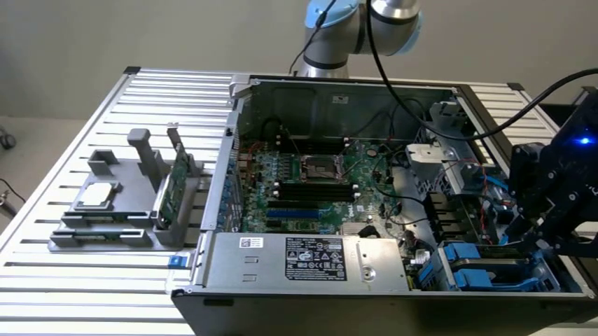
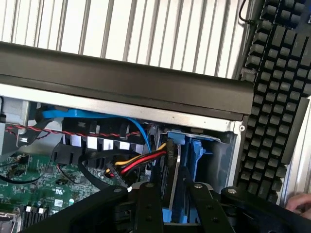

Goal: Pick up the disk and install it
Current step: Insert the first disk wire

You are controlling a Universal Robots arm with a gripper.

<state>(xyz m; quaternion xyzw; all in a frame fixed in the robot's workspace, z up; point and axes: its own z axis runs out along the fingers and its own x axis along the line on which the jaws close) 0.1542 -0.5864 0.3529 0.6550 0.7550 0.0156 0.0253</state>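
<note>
Task looks far along. The disk [image 2: 171,165] sits edge-up in the blue drive bay [image 1: 486,269] at the near corner of the open PC case [image 1: 280,276], on the exterior view's right. It's seated between blue carrier walls, w/ the red/yellow/black power cable [image 2: 138,164] plugged at or right against its end; can't tell if the connector is fully home.

The tool [image 2: 172,204] hangs directly over the bay, black fingers [image 2: 148,208] straddling the disk's top edge, one each side. They stand part-open, and there seems to be a slim gap to the metal on both sides, so my read is it's not clamping the disk, though contact low down is hidden. In the exterior view the arm's black wrist assy, blue LED lit, hovers over that same corner.

Done, as far as shown: disk picked and dropped into its slot. Left: can't confirm it's pushed fully down or latched; the bay floor is out of sight.

Elsewhere: gray parts tray [image 1: 75,238] on the slatted table [image 1: 56,287], at the exterior view's left, carries a small silver chip [image 1: 98,196] and an upright green card [image 1: 175,185], both untouched. A keyboard [image 2: 272,97] lies outside the case by the bay.
</note>
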